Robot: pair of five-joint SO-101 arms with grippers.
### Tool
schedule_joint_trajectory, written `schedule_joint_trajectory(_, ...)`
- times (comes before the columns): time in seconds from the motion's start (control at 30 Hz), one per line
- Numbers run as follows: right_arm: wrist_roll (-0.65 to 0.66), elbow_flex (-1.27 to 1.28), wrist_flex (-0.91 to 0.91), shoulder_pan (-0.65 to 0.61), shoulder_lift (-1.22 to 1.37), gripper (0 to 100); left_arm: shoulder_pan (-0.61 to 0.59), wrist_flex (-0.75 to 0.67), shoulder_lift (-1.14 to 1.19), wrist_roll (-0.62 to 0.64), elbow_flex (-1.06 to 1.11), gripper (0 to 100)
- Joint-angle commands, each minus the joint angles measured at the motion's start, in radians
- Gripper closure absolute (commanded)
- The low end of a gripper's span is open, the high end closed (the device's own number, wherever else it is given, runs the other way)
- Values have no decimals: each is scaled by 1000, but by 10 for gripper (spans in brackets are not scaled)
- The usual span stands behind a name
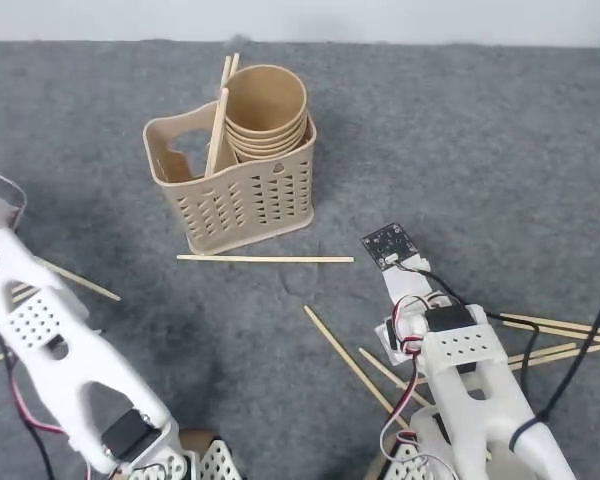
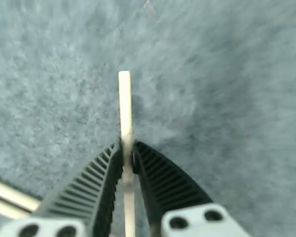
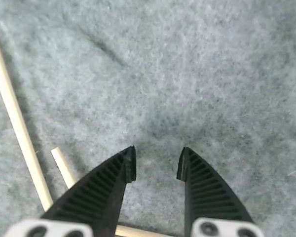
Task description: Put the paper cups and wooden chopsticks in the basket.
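Observation:
The perforated beige basket (image 1: 250,205) stands on the grey carpet and holds a stack of paper cups (image 1: 266,108) and a few upright wooden chopsticks (image 1: 218,120). My left gripper (image 2: 127,145) is shut on a chopstick (image 2: 125,106) that sticks out past its fingertips, just above the carpet. The left arm (image 1: 50,335) is at the left of the high view. My right gripper (image 3: 156,163) is open over bare carpet, with two chopsticks (image 3: 15,113) lying beside one finger. One more chopstick (image 1: 265,259) lies in front of the basket.
Loose chopsticks lie around the right arm (image 1: 460,350): one diagonal (image 1: 350,358) toward the middle and several at the right edge (image 1: 555,330). Others lie by the left arm (image 1: 85,283). A black cable (image 1: 580,350) runs along the right side.

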Motion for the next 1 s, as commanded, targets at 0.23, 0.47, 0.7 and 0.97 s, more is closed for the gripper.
schedule_joint_trajectory(0.23, 8, -8, -12, 5, -28, 844, 5, 37, -459, -3, -28, 990)
schedule_joint_trajectory(0.47, 9, -8, -13, 7, -28, 844, -2, 40, -660, -3, -24, 990)
schedule_joint_trajectory(0.7, 12, -8, -16, 7, -28, 844, -57, 43, -793, -3, -24, 990)
schedule_joint_trajectory(0.97, 12, -8, -16, 7, -28, 844, -97, 44, -1005, -23, 120, 990)
